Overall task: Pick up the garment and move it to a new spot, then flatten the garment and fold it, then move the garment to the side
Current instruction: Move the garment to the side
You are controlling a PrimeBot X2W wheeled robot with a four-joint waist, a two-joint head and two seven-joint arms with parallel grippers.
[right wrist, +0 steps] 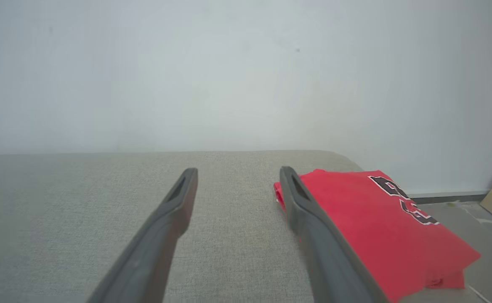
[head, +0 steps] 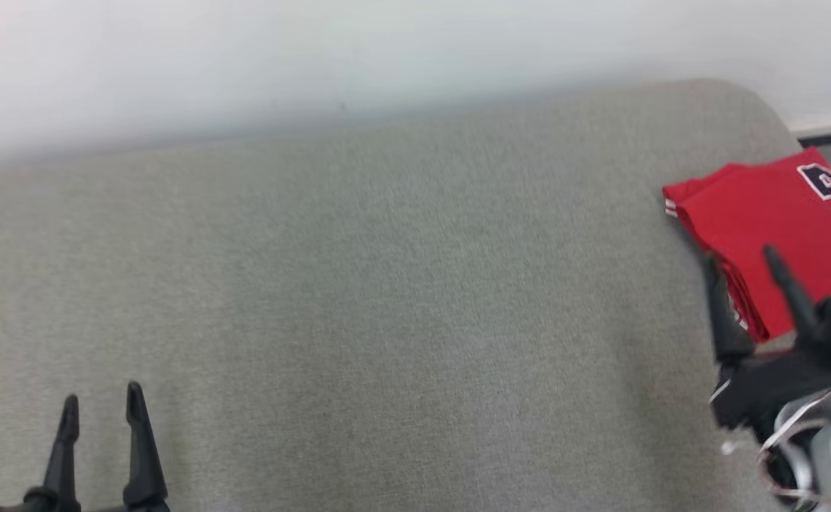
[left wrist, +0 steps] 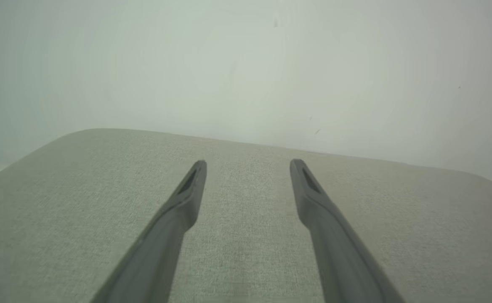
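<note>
As the folded red garment [head: 756, 220] lies at the far right edge of the tabletop [head: 387, 284], with the right claw [head: 741, 257] beside it and the distant left claw [head: 102, 395] both wide and empty, the move-aside step seems done, leaving only a retreat.

Folded red fabric garment [head: 756, 213] with dark lettering, at right edge of grey woven-cloth surface [head: 387, 284] below white wall [head: 315, 50]; right gripper [head: 740, 256], fingers spread, overlapping its near edge; left gripper [head: 102, 395], fingers spread, lower left.
</note>
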